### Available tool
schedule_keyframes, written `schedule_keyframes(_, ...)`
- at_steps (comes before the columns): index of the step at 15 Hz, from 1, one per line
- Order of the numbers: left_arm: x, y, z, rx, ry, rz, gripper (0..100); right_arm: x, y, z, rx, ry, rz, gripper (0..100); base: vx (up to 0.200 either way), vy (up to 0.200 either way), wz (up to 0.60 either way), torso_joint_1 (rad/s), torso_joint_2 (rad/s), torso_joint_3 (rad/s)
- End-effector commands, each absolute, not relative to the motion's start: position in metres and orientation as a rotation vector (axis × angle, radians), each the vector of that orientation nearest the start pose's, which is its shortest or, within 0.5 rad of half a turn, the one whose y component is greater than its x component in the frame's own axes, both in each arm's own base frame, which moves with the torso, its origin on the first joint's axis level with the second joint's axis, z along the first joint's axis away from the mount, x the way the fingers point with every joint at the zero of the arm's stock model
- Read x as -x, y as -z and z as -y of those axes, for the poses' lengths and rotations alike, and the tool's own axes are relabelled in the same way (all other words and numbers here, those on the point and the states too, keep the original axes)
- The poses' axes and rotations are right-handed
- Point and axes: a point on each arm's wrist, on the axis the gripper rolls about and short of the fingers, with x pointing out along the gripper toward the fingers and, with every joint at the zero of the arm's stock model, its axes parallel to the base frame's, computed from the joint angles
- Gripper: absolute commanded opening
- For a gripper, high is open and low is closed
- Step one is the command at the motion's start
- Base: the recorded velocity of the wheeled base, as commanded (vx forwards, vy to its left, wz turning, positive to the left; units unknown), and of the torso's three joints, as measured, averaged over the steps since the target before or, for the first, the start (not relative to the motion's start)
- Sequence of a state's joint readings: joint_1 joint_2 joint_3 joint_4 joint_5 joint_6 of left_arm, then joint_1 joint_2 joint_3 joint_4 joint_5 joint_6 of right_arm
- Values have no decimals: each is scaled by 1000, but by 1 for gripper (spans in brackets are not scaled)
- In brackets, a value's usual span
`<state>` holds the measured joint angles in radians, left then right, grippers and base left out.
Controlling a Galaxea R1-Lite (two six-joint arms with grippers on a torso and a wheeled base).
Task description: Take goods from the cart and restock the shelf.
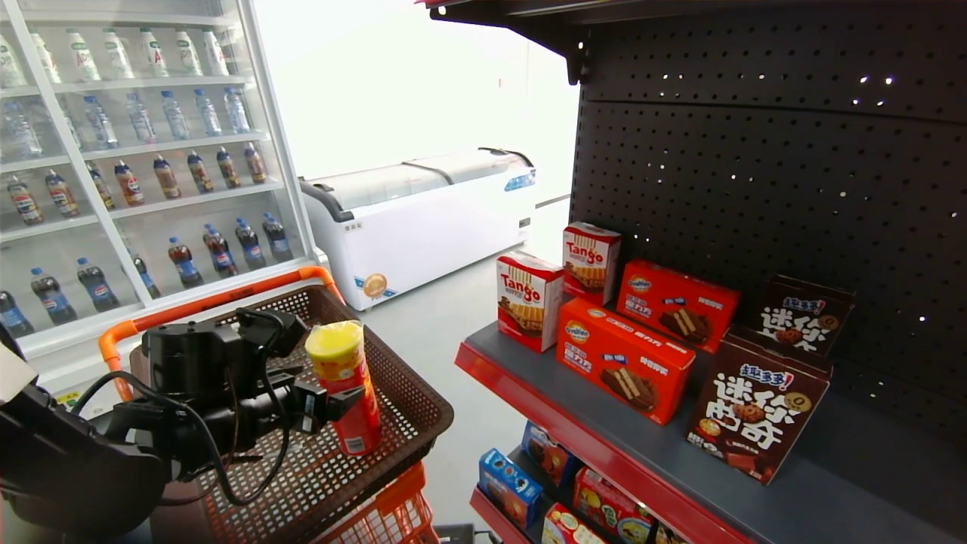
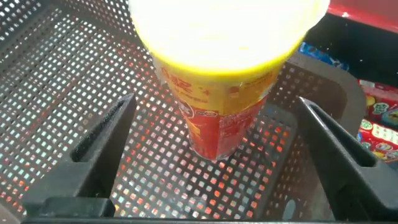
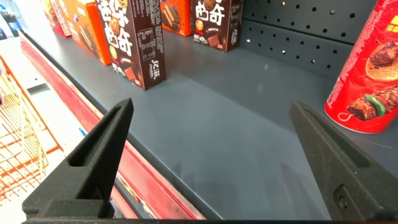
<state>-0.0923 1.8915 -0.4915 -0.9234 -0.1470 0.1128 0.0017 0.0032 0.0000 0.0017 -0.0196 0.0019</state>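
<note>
the step in hand is judged to be the pick from the cart. the yellow-lidded can (image 1: pixel 346 385) stands upright on the mesh floor of the cart's brown basket (image 1: pixel 412 412), toward the side nearest the shelf (image 1: pixel 604 446). the left pincer (image 1: pixel 338 404) is set level around the can's middle, its fingers apart with one on each side, so no grip is made yet. the right pincer (image 3: pixel 217 155) is held over the shelf, its fingers likewise spread and nothing between them.

the next move is judged to call for the left fingers to be closed evenly on the can. it would then be lifted clear of the basket rim and carried across to the shelf. a tall, narrow can may be tipped if one finger meets it first.

in the head view the near finger seems to touch the can. the left wrist view settles this: mesh is seen between each finger (image 2: pixel 102 146) and the yellow-lidded can (image 2: pixel 217 118). the head view supplies the layout, with the cart just beside the shelf and orange boxes (image 1: pixel 627 359) and brown boxes (image 1: pixel 755 408) ranged along it. the right wrist view supplies a bare grey stretch of shelf (image 3: pixel 236 124) between the brown boxes (image 3: pixel 134 43) and a red can (image 3: pixel 364 81), judged a fit place for the new one.
</note>
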Motion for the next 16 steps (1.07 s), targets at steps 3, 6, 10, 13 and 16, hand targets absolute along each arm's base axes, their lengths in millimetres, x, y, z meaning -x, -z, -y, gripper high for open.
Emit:
schedule_keyframes(3, -293, -61, 34, -98, 256, -522, 100, 23, -75, 0, -1, 18, -5, 100, 0, 0, 0, 0, 0, 0)
schedule_keyframes(6, -298, -53, 40, -107, 271, -518, 100, 23, -75, 0, -1, 18, -5, 100, 0, 0, 0, 0, 0, 0)
schedule_keyframes(10, -299, -47, 46, -114, 273, -432, 100, 23, -75, 0, -3, 18, -5, 100, 0, 0, 0, 0, 0, 0)
schedule_keyframes(13, -298, -42, 46, -112, 265, -368, 100, 23, -75, 0, -1, 18, -5, 100, 0, 0, 0, 0, 0, 0)
schedule_keyframes(16, -297, -26, 46, -114, 248, -319, 100, 23, -75, 0, -1, 18, -5, 100, 0, 0, 0, 0, 0, 0)
